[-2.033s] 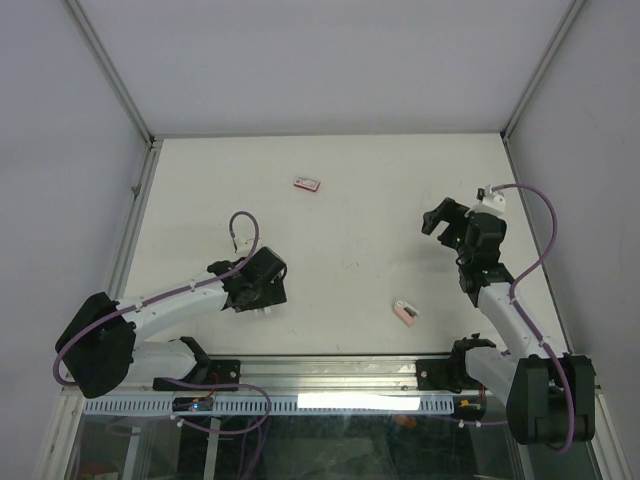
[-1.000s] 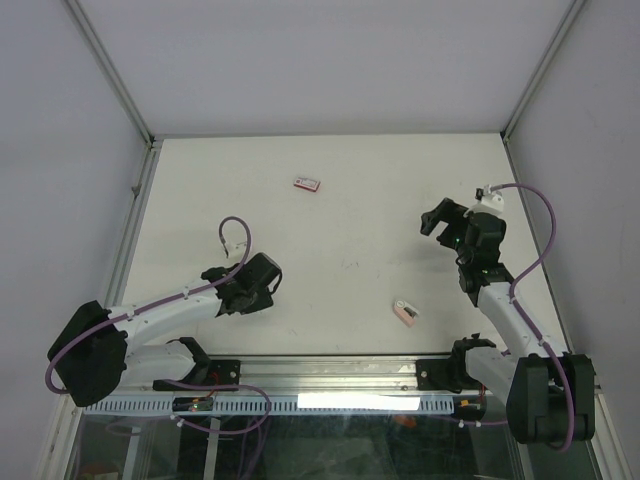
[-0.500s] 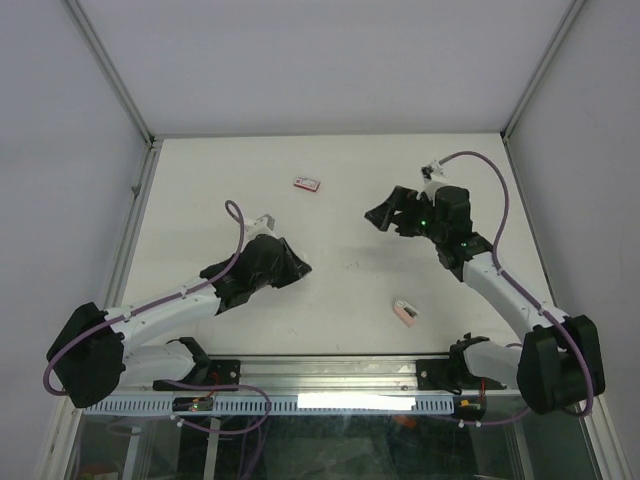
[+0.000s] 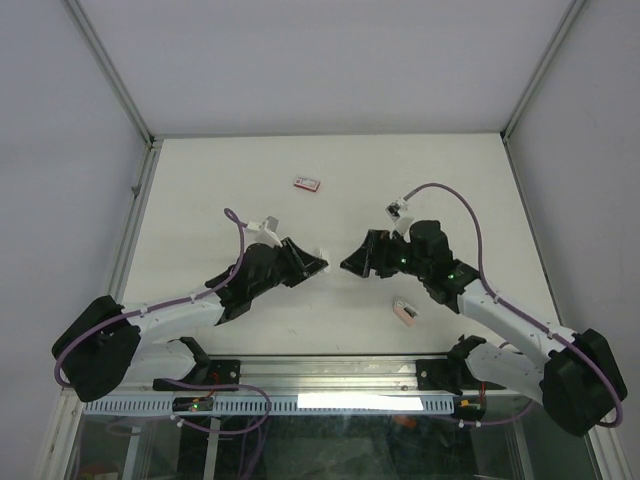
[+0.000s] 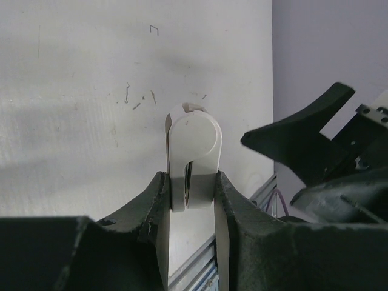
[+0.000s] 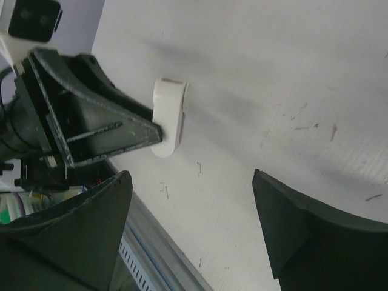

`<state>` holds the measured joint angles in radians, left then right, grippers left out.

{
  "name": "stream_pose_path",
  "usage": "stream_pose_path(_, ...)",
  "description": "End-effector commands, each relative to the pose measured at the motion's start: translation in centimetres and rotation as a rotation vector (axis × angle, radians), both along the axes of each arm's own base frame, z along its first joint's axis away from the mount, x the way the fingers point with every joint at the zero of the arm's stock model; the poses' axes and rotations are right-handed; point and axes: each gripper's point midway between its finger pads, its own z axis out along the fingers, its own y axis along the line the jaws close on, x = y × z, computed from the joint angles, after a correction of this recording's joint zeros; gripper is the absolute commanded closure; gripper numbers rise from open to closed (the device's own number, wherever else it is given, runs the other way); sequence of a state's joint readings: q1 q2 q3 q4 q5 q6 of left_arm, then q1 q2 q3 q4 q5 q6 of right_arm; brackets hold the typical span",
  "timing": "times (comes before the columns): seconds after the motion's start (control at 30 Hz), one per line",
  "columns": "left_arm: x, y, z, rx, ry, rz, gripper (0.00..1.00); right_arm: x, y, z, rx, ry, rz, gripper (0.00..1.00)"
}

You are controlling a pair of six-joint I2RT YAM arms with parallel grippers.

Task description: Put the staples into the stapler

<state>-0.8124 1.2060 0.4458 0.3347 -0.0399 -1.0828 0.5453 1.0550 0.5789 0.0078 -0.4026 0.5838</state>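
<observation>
White stapler (image 5: 193, 154), pinched in the left gripper (image 5: 192, 183), points at the spread right gripper (image 6: 191, 180) just short of it, likely for opening it two-handed, while the red-pink staples box (image 4: 308, 183) lies on the worktop (image 4: 400, 170) well beyond both.

Table (image 4: 200, 190): flat off-white top, metal rail along the near edge, lightly scuffed. Staple box (image 4: 308, 183), red-pink with a white label, lies flat far-centre, well apart from everything else. Small pink-and-white item (image 4: 404, 313) lies near the front edge, right of centre; can't tell what it is. Tiny loose staple-shaped bits (image 5: 154, 28) are scattered on the surface mid-table, more of them in the right wrist view (image 6: 199, 168).
</observation>
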Motion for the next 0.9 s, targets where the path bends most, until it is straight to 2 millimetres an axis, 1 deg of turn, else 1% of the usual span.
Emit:
stream_pose_path(0.0, 0.2, -1.0, 3.4, -0.159, -0.01, 0.016, 1.0, -1.6, 2.0, 1.9, 0.056, -0.136, 0.041, 0.18)
stream_pose_path(0.1, 0.2, -0.7, 3.1, -0.189, 0.032, 0.045, 1.0, -1.8, 2.7, 0.8, -0.007, -0.125, 0.023, 0.18)
stream_pose_path(0.13, 0.2, -0.7, 3.1, -0.201, 0.036, 0.051, 1.0, -1.5, 2.9, 0.4, -0.031, -0.12, 0.008, 0.19)
stream_pose_path(0.2, 0.3, -0.9, 3.3, -0.212, 0.036, 0.052, 1.0, -1.8, 3.9, 0.3, -0.056, -0.141, 0.006, 0.2)
stream_pose_path(0.27, 0.4, -1.1, 3.4, -0.215, 0.043, 0.045, 1.0, -1.6, 4.6, 0.7, -0.066, -0.176, -0.003, 0.23)
stream_pose_path(0.47, 0.2, -1.7, 3.5, -0.233, 0.06, 0.023, 1.0, -0.7, 6.3, 1.3, -0.103, -0.262, -0.033, 0.36)
stream_pose_path(0.63, 0.1, -1.8, 3.2, -0.236, 0.076, 0.021, 1.0, 0.2, 7.1, 1.5, -0.116, -0.31, -0.055, 0.45)
stream_pose_path(0.87, -0.1, -1.8, 3.6, -0.259, 0.083, 0.018, 1.0, 0.9, 7.8, 1.3, -0.14, -0.343, -0.076, 0.6)
